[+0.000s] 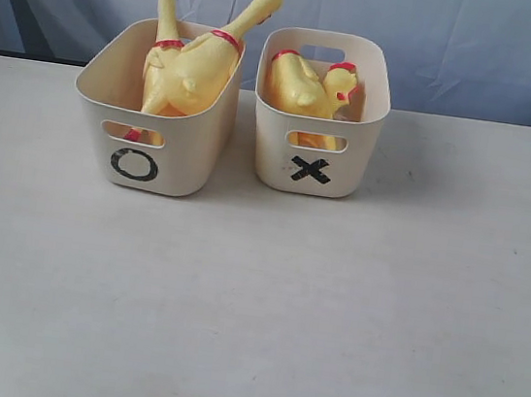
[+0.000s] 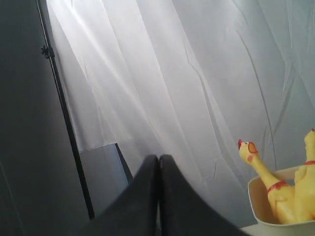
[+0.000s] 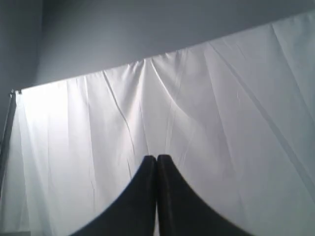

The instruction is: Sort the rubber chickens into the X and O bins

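Observation:
The O bin point(image 1: 150, 154) stands at the left with two long-necked yellow rubber chickens point(image 1: 192, 69) in it, their necks sticking up over the rim. Beside it, the X bin point(image 1: 314, 166) holds two more chickens point(image 1: 309, 89) lying low. Neither arm shows in the exterior view. My left gripper point(image 2: 159, 158) is shut on nothing and points at the backdrop; one bin's corner point(image 2: 258, 209) with a chicken's head point(image 2: 249, 151) shows at that view's edge. My right gripper point(image 3: 156, 158) is shut too, with only curtain in front of it.
A pale table point(image 1: 250, 314) carries both bins near its back edge. A white curtain point(image 1: 443, 36) hangs behind. A black stand pole point(image 2: 61, 108) rises beside the curtain in the left wrist view.

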Available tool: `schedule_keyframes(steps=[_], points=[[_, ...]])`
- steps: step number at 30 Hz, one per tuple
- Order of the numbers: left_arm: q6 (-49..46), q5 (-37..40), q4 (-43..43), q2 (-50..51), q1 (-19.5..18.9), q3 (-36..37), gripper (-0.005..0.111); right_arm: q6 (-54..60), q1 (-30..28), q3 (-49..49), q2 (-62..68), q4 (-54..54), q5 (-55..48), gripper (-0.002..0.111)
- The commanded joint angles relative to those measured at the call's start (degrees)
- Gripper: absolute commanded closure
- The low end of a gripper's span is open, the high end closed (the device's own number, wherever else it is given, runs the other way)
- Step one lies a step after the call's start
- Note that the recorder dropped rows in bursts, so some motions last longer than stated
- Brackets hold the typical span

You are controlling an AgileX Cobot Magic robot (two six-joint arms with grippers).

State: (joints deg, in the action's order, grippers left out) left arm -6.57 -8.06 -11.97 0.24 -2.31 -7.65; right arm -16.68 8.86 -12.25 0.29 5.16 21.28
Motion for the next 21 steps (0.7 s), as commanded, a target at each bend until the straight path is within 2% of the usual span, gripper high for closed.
schedule_keyframes(steps=[1, 8, 15, 21], points=[[0.13, -0.99, -1.41, -0.24, 0.12, 3.16, 0.107, 0.11, -0.19, 6.53, -0.29, -1.26, -0.11, 0.109], [0.13, -0.99, -1.41, -0.24, 0.19, 7.65, 0.107, 0.11, -0.19, 12.18, -0.29, -0.51, -0.11, 0.109], [0.13, 1.55, -1.41, -0.24, 2.20, 7.65, 0.107, 0.11, -0.34, 12.25, -0.29, -0.51, -0.32, 0.109], [0.13, 2.26, -1.41, -0.24, 2.65, 7.65, 0.107, 0.11, -2.92, 12.25, -0.29, -0.38, -1.38, 0.109]])
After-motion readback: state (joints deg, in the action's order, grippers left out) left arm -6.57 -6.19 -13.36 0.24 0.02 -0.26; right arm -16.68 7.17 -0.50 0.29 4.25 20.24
